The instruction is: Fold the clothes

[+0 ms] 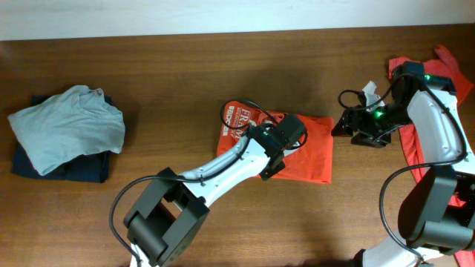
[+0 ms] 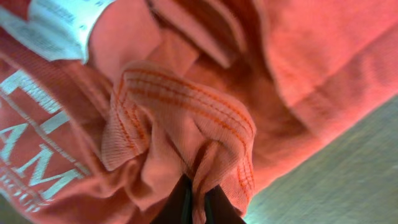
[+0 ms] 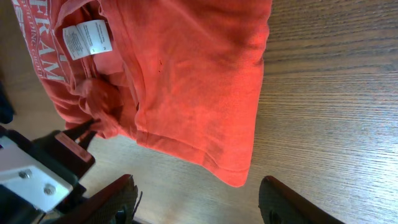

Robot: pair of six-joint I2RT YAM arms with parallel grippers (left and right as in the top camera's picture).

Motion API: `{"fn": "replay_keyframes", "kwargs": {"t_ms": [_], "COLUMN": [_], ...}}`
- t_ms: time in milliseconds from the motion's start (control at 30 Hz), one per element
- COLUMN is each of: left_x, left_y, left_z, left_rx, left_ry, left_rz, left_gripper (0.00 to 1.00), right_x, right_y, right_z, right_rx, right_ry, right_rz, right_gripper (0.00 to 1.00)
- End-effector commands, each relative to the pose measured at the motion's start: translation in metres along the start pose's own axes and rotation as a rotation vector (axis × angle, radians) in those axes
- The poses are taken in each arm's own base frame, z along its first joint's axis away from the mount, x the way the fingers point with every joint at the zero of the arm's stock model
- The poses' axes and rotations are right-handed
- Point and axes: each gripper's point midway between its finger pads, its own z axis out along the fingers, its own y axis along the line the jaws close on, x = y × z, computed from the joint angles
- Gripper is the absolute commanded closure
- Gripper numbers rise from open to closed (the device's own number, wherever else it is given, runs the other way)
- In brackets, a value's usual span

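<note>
A folded orange-red T-shirt [image 1: 312,152] with white lettering lies at the table's centre. My left gripper [image 1: 278,141] is over its middle. In the left wrist view, the left gripper [image 2: 196,204] has its jaws nearly together, pinching a bunched ribbed fold of the shirt [image 2: 186,118]. My right gripper [image 1: 343,124] hovers just off the shirt's right edge. In the right wrist view, the right gripper [image 3: 199,205] stands open over bare wood, with nothing between its fingers. The shirt [image 3: 199,81] and its white label [image 3: 87,38] lie beyond them. A second orange-red shirt [image 1: 410,152] lies crumpled at the far right, partly under the right arm.
A grey garment [image 1: 67,126] sits heaped on a folded navy one [image 1: 89,169] at the left. The wooden table [image 1: 185,74] runs to a pale wall at the back. The left arm's cable [image 1: 236,113] loops over the shirt's lettering.
</note>
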Motion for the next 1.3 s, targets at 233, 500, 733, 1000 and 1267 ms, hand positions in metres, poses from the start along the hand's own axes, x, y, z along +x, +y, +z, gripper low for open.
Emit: {"fn": "replay_keyframes", "kwargs": {"t_ms": [233, 500, 733, 1000, 1267], "left_x": [-0.005, -0.016, 0.019, 0.051, 0.045], "left_y": [-0.016, 0.031, 0.133, 0.174, 0.137], "left_z": [-0.012, -0.064, -0.057, -0.015, 0.031], "left_rx": [0.046, -0.092, 0.04, 0.601, 0.801], "left_ry": [0.003, -0.014, -0.023, -0.161, -0.103], "left_rz": [0.017, -0.043, -0.489, -0.773, -0.782], "left_gripper": [0.67, 0.68, 0.37, 0.3, 0.29], "right_x": [0.002, 0.002, 0.003, 0.002, -0.006], "right_y": [0.0, 0.0, -0.003, -0.004, -0.008], "right_z": [-0.006, -0.006, -0.006, -0.006, -0.008], "right_rx": [0.01, 0.013, 0.031, 0.032, 0.034], "right_ry": [-0.012, -0.012, -0.008, -0.012, -0.048], "right_rz": [-0.013, -0.013, -0.011, -0.013, -0.013], "right_gripper": [0.32, 0.32, 0.32, 0.3, 0.27]}}
